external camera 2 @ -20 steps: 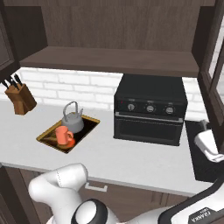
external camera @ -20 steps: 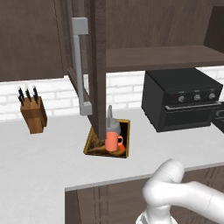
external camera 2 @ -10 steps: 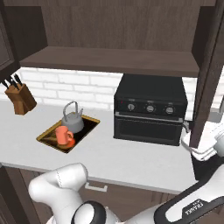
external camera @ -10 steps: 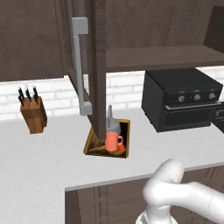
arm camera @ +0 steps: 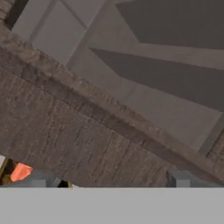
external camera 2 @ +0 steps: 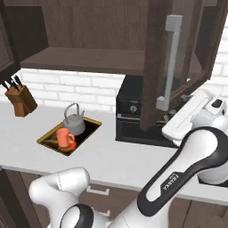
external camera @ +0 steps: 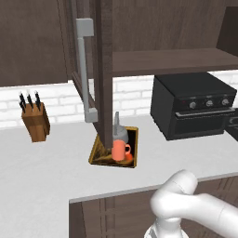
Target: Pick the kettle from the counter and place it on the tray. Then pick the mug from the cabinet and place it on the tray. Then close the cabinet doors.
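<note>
The golden-rimmed tray (external camera: 99,149) (external camera 2: 47,139) lies on the white counter (external camera: 46,172) (external camera 2: 116,160). On it stand the grey kettle (external camera: 119,132) (external camera 2: 74,124) and the orange mug (external camera: 119,150) (external camera 2: 65,137). The cabinet (external camera: 167,60) (external camera 2: 84,60) above shows a bare shelf. Its left door (external camera: 105,69) stands out, edge-on. Its right door (external camera 2: 156,67) is half swung, with my white hand (external camera 2: 192,112) against its lower outer side. In the hand view my gripper (arm camera: 109,181) is open, fingertips (arm camera: 37,179) wide apart against the door's wooden frame (arm camera: 78,131).
A black oven-like appliance (external camera: 193,104) (external camera 2: 131,118) sits on the counter right of the tray. A wooden knife block (external camera: 35,122) (external camera 2: 20,99) stands at the far left by the white brick wall. My arm (external camera 2: 187,160) arches over the counter's right end.
The right cabinet door has swung leftward from wide open to half shut. My arm and hand have followed it in from the right. Tray, kettle and mug have not moved.
</note>
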Robot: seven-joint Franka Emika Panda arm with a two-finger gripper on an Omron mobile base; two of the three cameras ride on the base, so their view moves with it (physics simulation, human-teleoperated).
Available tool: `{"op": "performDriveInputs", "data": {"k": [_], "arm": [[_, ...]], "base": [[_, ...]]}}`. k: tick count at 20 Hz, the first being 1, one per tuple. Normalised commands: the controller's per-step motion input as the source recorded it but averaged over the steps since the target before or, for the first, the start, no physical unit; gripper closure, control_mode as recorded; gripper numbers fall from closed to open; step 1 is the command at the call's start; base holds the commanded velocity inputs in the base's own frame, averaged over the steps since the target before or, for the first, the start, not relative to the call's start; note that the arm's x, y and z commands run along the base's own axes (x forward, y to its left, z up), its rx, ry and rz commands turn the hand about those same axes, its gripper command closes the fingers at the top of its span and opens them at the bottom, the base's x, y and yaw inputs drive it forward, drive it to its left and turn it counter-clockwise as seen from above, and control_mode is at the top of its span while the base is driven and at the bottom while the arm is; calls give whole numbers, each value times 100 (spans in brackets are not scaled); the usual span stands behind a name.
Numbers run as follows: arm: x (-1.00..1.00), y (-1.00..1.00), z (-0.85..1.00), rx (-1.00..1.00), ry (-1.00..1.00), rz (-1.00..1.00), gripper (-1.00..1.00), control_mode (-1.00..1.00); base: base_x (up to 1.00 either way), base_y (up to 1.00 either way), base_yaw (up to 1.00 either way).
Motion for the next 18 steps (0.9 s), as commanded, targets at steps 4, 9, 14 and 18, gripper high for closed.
{"op": "performDriveInputs", "data": {"k": [4, 9, 14, 18], "arm": [[27, 62, 30, -17, 4, 0, -100, -100], [30, 59, 17, -16, 6, 0, -100, -100], [28, 54, 11, -15, 7, 0, -100, -100], [19, 49, 17, -19, 14, 0, -100, -100]], "base": [[0, 0, 0], [0, 0, 0], [0, 0, 0], [0, 0, 0]]}}
